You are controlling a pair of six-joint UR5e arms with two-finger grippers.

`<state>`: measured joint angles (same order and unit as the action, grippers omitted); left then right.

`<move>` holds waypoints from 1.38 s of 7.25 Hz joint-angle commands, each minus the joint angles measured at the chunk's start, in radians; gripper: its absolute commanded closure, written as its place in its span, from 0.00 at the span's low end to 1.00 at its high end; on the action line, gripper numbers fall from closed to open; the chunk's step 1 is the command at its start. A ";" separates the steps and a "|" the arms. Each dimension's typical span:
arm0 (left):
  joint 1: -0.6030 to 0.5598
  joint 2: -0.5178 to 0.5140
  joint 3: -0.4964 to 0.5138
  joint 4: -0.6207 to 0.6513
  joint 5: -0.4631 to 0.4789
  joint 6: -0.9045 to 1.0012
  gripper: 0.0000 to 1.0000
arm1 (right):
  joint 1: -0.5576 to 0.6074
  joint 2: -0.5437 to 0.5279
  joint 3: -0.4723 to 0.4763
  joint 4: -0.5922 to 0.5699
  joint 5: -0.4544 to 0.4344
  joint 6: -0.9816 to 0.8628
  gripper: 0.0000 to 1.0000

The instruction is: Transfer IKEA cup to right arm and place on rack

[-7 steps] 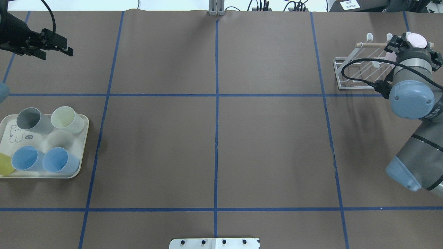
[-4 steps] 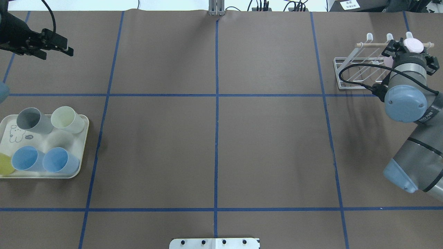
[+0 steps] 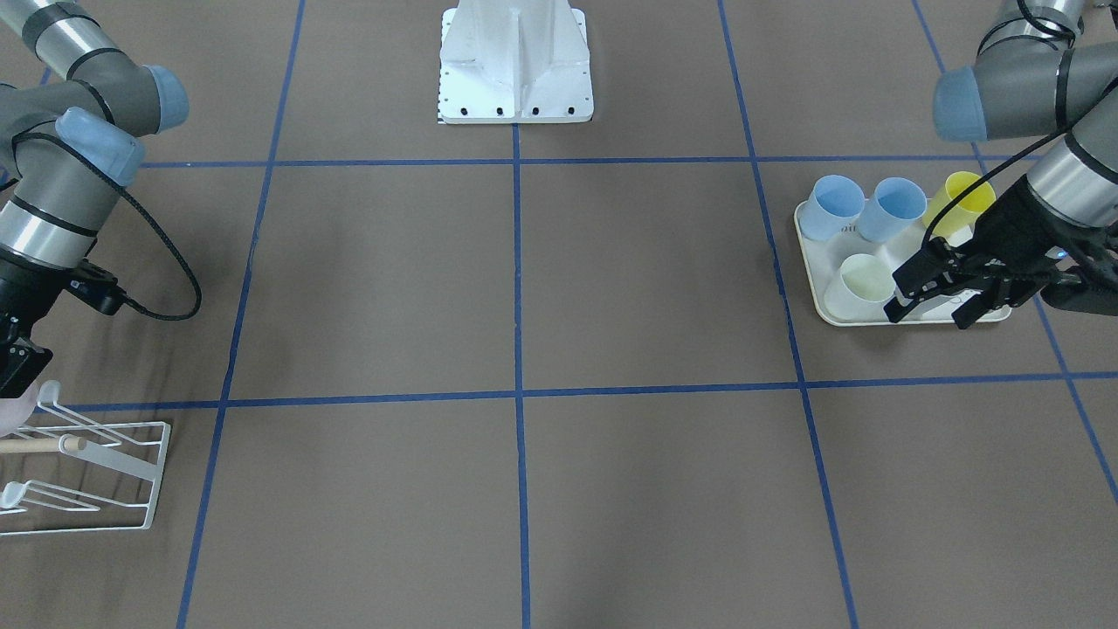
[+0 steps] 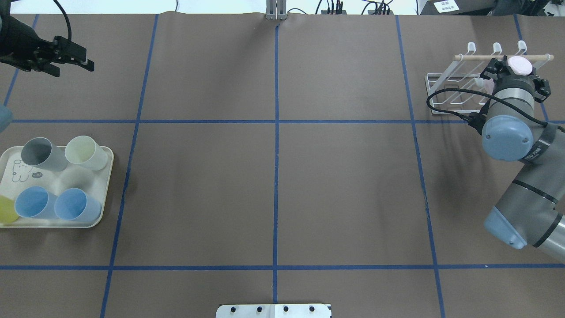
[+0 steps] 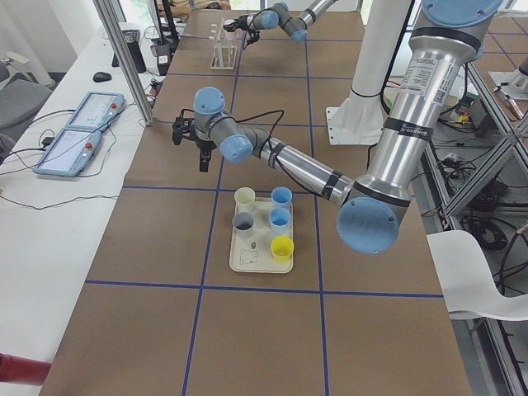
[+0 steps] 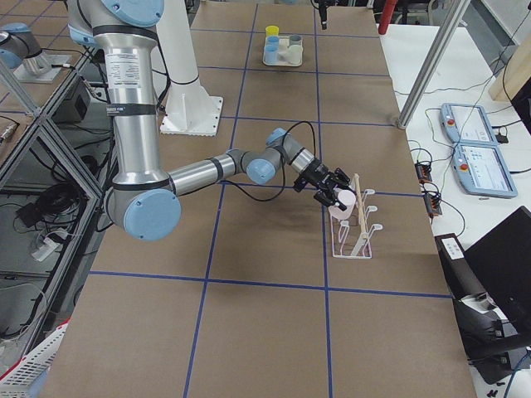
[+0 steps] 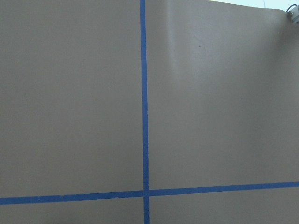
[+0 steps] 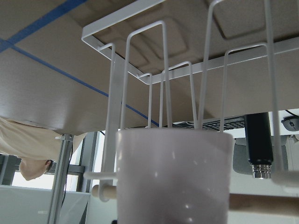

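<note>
Nearest, at the table's end on the robot's right, the rack point(image 6: 353, 240) stands on the brown table cover point(image 4: 344, 176). Its prongs angle upward and its wooden dowel point(image 4: 476, 57) runs across the top. The right arm point(image 4: 505, 137) reaches in over the rack from the robot's side. The right gripper point(image 4: 515, 73) is clamped on the pink cup point(image 4: 521, 65), with a finger on either side of the cup wall. The cup is held at the upper end of the rack, just beside the dowel, with its round pink end showing from above. In the right wrist view the cup wall fills the lower centre, and the rack's white wires rise directly behind it. Whether a prong sits inside the cup cannot be determined.

Further along, blue tape lines point(image 4: 276, 154) divide the table cover into rectangles.

At the far end, on the robot's left, a cream tray point(image 4: 106, 185) holds five cups, mouths up:
- one grey cup point(image 4: 42, 153)
- one pale cup point(image 4: 84, 151)
- two blue cups point(image 4: 75, 204)
- one yellow cup point(image 4: 5, 210) at the tray's corner

The left gripper point(image 4: 88, 62) hangs above the table, well apart from the tray on the side away from the robot. Its slim fingers are spread with nothing between them. The left wrist view shows only the table cover and crossing tape.
</note>
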<state>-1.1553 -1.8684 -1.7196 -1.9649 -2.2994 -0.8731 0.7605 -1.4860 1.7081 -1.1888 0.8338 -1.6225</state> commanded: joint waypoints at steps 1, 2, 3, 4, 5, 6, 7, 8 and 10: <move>0.000 0.000 0.000 0.000 0.000 -0.001 0.00 | -0.001 0.016 -0.016 0.001 0.001 0.003 0.01; 0.000 0.000 0.000 -0.002 0.000 -0.001 0.00 | -0.001 0.015 -0.016 0.002 0.001 0.003 0.01; 0.000 0.000 0.000 -0.002 0.000 -0.003 0.00 | -0.001 0.016 -0.010 0.002 0.001 0.003 0.01; 0.000 0.000 -0.002 -0.002 0.000 -0.003 0.00 | -0.001 0.016 -0.002 0.002 0.001 0.003 0.01; 0.000 0.000 -0.003 -0.002 0.000 -0.001 0.00 | -0.001 0.018 0.043 -0.002 0.007 0.001 0.01; -0.003 0.002 -0.008 0.000 0.001 0.002 0.00 | 0.003 0.030 0.101 -0.009 0.036 0.004 0.01; -0.004 0.029 -0.026 0.001 0.005 0.012 0.00 | 0.010 0.030 0.138 -0.009 0.072 0.059 0.01; -0.013 0.050 -0.047 0.003 0.006 0.017 0.00 | 0.010 0.030 0.152 -0.011 0.089 0.169 0.01; -0.053 0.148 -0.095 0.003 0.009 0.156 0.00 | 0.010 0.029 0.192 -0.009 0.190 0.507 0.00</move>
<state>-1.1843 -1.7807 -1.7850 -1.9623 -2.2922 -0.7989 0.7695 -1.4563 1.8726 -1.1983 0.9643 -1.3285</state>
